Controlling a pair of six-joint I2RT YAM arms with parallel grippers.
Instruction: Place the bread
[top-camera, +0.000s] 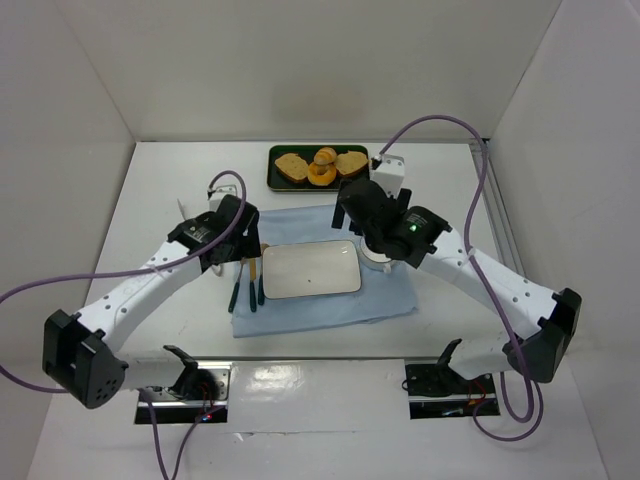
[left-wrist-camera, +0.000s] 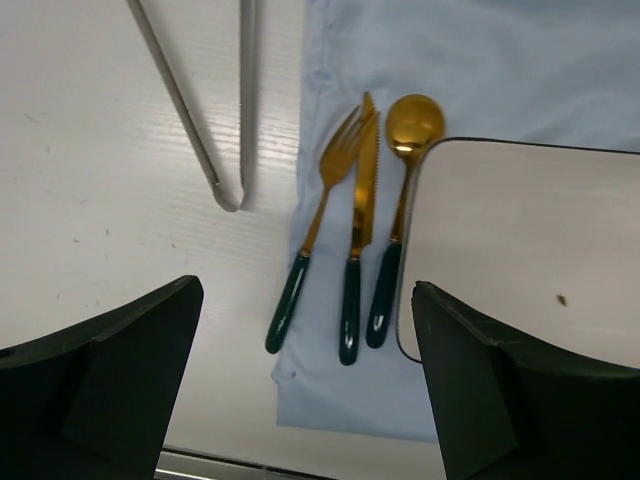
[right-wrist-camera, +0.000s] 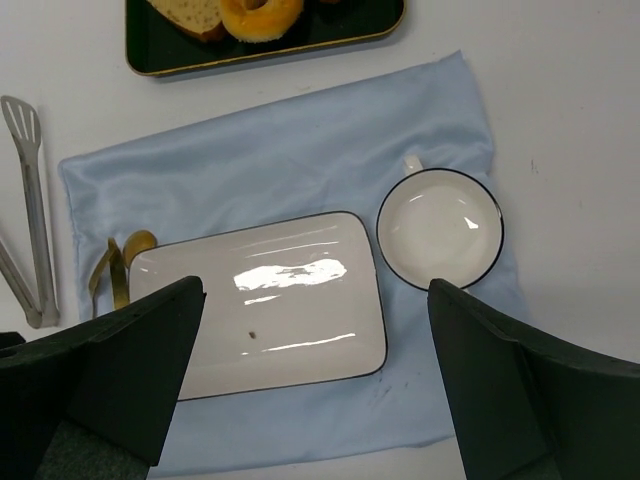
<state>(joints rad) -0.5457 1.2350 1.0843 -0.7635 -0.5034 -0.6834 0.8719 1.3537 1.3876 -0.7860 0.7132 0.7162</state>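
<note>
The bread (top-camera: 326, 155) is a small golden-brown roll on the dark tray (top-camera: 273, 185) at the back, between two toast slices and behind an orange doughnut (top-camera: 320, 176). It is out of both wrist views. My left gripper (top-camera: 243, 228) hangs open and empty over the cutlery, left of the white rectangular plate (top-camera: 310, 270); its jaws are wide apart in the left wrist view (left-wrist-camera: 305, 290). My right gripper (top-camera: 352, 200) is open and empty above the blue cloth, between tray and plate; it also shows in the right wrist view (right-wrist-camera: 315, 290).
A blue cloth (top-camera: 320, 312) lies under the plate (right-wrist-camera: 260, 300), a white cup (right-wrist-camera: 440, 227) and a gold fork (left-wrist-camera: 320, 220), knife (left-wrist-camera: 358, 230) and spoon (left-wrist-camera: 400, 200). Metal tongs (left-wrist-camera: 215, 130) lie on the table left of the cloth. White walls surround the table.
</note>
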